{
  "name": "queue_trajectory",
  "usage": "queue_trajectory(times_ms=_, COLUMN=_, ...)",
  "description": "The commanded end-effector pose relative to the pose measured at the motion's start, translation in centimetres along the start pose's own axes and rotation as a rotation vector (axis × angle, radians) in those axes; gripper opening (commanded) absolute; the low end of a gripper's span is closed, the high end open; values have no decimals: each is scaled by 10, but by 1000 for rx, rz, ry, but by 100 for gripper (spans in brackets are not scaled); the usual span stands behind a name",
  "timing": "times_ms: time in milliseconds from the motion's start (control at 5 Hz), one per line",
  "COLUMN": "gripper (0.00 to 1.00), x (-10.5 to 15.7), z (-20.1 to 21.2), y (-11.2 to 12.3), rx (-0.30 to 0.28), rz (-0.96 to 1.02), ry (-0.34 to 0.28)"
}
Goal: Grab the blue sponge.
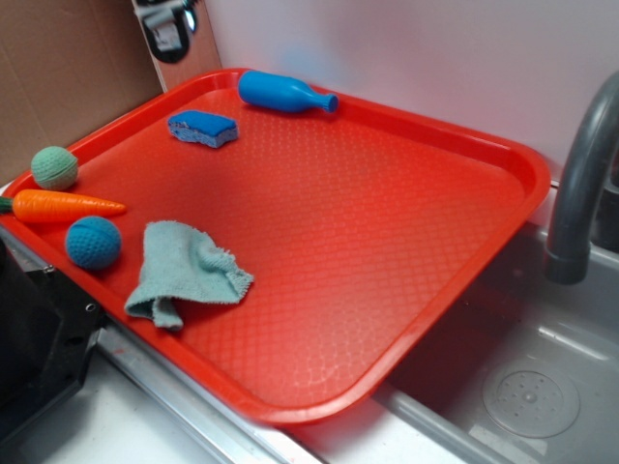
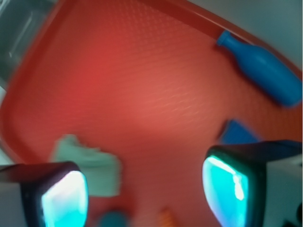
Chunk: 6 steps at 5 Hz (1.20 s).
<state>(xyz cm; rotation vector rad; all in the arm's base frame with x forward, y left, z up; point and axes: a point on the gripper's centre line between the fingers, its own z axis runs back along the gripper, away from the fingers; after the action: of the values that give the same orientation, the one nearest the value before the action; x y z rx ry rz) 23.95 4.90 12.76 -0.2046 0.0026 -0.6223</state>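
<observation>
The gripper (image 2: 144, 189) hangs above the red tray (image 2: 142, 94) with its jaws spread wide and nothing between them. In the wrist view its two fingers (image 2: 64, 196) frame the bottom of the picture, their inner pads glowing teal, with bare tray surface showing in the gap. In the exterior view only a fingertip with its glowing pad shows at the top edge, above the tray's far left corner.

The blue sponge (image 1: 203, 128) lies flat on the tray near its far edge, toward the far left corner, bright blue on top with a paler layer underneath. In the wrist view the sponge (image 2: 239, 134) peeks out just above the right finger, partly hidden by it and apart from it.

Just beyond the sponge, against the tray's far rim, a blue bottle (image 1: 285, 93) lies on its side with its neck pointing right; the two are near but not touching.

Along the tray's left edge sit a green knitted ball (image 1: 54, 167), an orange toy carrot (image 1: 66, 205) lying on its side, and a blue knitted ball (image 1: 93, 242). Beside the blue ball, toward the near left corner, a crumpled pale green cloth (image 1: 184, 271) lies on the tray.

The tray rests over a steel sink (image 1: 532, 387), with a grey faucet (image 1: 580, 184) standing past its right edge.
</observation>
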Motion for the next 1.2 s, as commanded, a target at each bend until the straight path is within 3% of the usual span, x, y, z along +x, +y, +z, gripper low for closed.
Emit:
queue_trajectory(times_ms=0, gripper=100, x=11, z=-20, y=43, rx=76, rz=-244, ry=85)
queue_trajectory(times_ms=400, gripper=100, x=17, z=-67, y=75, rx=82, rz=-339, ry=115)
queue_trajectory(times_ms=600, gripper=100, x=10, z=-92, y=84, rx=77, rz=-336, ry=165)
queue_trajectory(times_ms=800, gripper=0, x=-4, z=-91, y=78, rx=75, rz=-332, ry=145)
queue_trajectory(times_ms=1000, gripper=0, x=-14, z=-88, y=72, rx=80, rz=-309, ry=138)
